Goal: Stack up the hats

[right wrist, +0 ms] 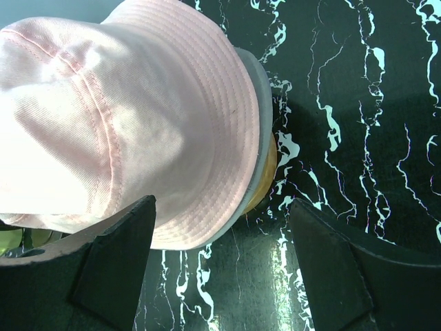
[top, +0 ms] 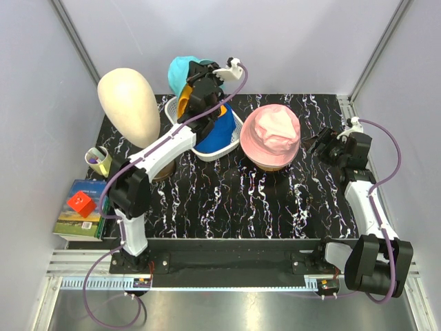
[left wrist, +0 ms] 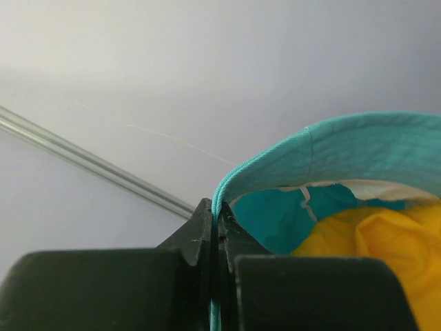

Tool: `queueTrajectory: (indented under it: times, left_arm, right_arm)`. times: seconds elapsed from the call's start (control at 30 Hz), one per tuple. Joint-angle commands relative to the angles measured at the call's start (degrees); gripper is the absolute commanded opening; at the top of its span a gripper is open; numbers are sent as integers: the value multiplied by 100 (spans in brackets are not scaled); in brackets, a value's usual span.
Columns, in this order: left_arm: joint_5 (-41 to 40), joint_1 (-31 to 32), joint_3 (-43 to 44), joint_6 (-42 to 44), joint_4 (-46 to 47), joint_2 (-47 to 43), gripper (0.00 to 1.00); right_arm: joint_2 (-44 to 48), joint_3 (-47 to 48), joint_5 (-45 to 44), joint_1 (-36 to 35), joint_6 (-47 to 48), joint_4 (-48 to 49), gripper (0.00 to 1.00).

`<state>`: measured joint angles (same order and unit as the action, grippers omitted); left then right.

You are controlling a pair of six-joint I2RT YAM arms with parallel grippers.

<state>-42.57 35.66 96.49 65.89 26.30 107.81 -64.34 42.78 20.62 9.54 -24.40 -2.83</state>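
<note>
As the arms stood over the table (top: 227, 200), step in hand: taking the teal hat (top: 180, 69) out of the white basket (top: 207, 153). Judging by its height, the lift was under way and the carry to the pile was not yet made.
Left hand (top: 198, 74): closed tight on the teal hat's brim, with the fabric edge pinched between its fingertips (left wrist: 200, 234).
Teal hat: raised left of the table's centre, above the basket and clear of it.
Orange-yellow hat (top: 182, 107): just under the teal one. Whether it lay in the basket or sat tucked in the teal crown could not be told.
Royal-blue hat (top: 220, 129): in the basket, beneath the left arm.
Pink hat (top: 272, 132): crown up at mid-table, topmost of a pile, with a lavender brim (right wrist: 260, 138) showing below it.
Right hand (top: 318, 143): wide open and holding nothing, near the pink hat's right side but apart from it.
Next move, as a judgement: release the teal hat over the basket.
Risk: the yellow fabric might ride along with it.
</note>
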Motion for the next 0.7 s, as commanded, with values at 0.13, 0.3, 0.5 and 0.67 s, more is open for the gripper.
queueTrajectory:
  times: [0.13, 0.3, 0.5, 0.67]
  left_arm:
    - [986, -68, 556, -1946, -1943, 170, 0]
    - [1058, -497, 933, -2957, -2752, 679, 0]
    - [777, -744, 1126, -3248, -2973, 1154, 6]
    - [558, -789, 899, -3565, -3027, 980, 18]
  right_arm:
    - [202, 2, 65, 30, 23, 107, 86]
    - [229, -7, 135, 30, 23, 98, 86]
    - [185, -7, 187, 30, -3, 116, 86]
    - [141, -24, 214, 30, -21, 160, 86]
